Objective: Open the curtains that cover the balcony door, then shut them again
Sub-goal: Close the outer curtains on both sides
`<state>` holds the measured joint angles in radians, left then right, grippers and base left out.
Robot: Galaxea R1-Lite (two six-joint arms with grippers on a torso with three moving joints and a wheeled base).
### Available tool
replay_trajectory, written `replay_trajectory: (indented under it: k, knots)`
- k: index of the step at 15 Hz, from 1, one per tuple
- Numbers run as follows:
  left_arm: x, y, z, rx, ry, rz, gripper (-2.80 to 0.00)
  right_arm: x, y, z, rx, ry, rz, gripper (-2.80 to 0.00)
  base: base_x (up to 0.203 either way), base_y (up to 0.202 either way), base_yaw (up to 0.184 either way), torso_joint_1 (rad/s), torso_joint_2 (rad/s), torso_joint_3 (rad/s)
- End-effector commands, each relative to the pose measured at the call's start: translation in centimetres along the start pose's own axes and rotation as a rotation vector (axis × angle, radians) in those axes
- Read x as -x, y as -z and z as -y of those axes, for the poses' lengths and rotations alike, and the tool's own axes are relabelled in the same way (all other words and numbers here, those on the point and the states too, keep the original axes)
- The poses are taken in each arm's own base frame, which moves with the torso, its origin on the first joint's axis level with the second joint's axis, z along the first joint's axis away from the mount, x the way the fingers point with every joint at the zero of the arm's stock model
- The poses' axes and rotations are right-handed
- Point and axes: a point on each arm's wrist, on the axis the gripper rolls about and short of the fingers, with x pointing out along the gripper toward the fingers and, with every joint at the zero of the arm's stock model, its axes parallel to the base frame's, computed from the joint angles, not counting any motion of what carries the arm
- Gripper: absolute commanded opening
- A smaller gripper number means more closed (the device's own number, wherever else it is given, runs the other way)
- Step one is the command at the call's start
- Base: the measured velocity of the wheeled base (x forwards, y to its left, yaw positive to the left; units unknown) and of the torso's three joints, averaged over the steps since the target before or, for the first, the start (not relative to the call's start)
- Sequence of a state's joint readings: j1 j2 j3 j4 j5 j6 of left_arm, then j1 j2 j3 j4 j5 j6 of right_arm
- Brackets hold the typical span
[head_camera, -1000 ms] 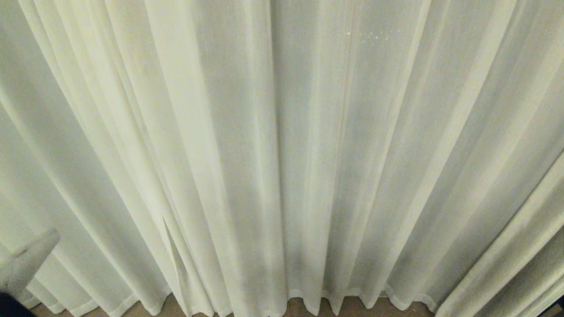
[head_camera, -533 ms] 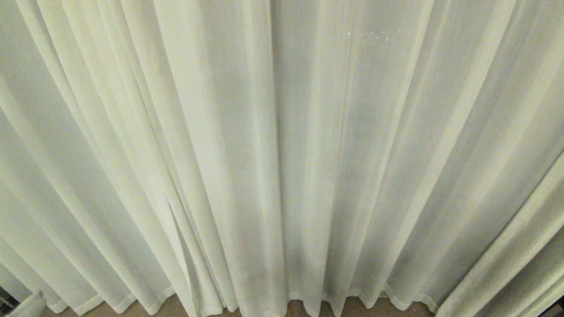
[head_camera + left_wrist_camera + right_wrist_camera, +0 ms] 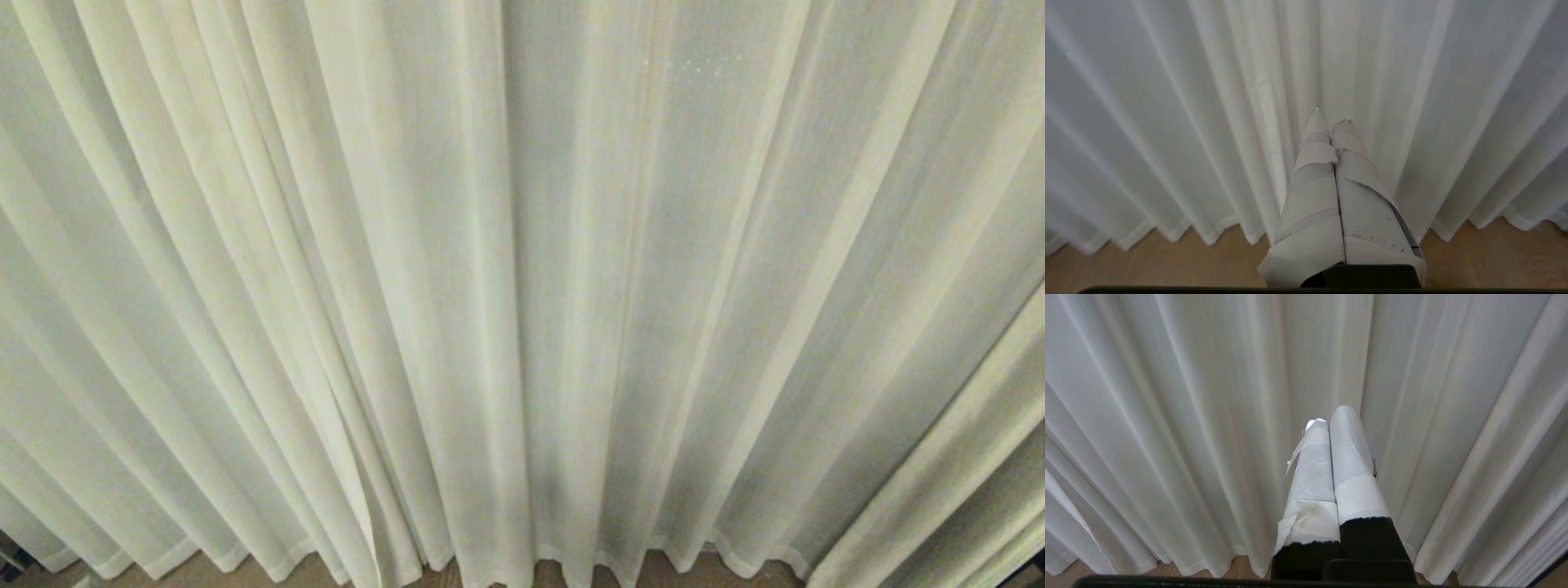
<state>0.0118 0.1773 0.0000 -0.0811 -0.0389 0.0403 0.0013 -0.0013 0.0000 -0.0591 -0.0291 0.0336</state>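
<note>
Wooden floor (image 3: 245, 572) shows as a thin brown strip at 6 o'clock in the head view, under the hem. Curtains (image 3: 522, 286) fill everything else from 9 to 3 o'clock: cream-white, lightly textured, hanging in long vertical pleats with a wavy stitched hem just above the floor. They are drawn fully across, and a few pale specks dot the fabric toward 1 o'clock. No writing or label is readable anywhere. Neither arm shows in the head view. Each wrist view has its own gripper low before the folds: left gripper (image 3: 1331, 116), wrapped in pale tape, fingers pressed together on nothing; right gripper (image 3: 1331, 416), likewise taped, also closed and empty.
</note>
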Motion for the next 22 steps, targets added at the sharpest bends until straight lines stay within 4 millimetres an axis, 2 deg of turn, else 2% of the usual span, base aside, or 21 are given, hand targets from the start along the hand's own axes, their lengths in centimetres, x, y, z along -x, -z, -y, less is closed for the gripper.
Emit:
replay_trajectory:
  k: [1, 3, 22]
  knots:
    - [0.79, 0.77, -0.01, -0.001, -0.021, 0.043, -2.80, -0.01, -0.01, 0.00, 0.000, 0.000, -0.001, -2.80, 0.000, 0.000, 0.000, 0.000, 0.00, 0.000]
    - [1.33, 1.19, -0.01, 0.003, -0.035, 0.093, -2.80, -0.01, -0.01, 0.00, 0.000, 0.000, -0.001, -2.80, 0.000, 0.000, 0.000, 0.000, 0.00, 0.000]
    - [1.37, 1.25, -0.02, 0.004, -0.037, 0.095, -2.80, -0.01, -0.01, 0.00, 0.000, 0.000, -0.001, -2.80, 0.000, 0.000, 0.000, 0.000, 0.00, 0.000]
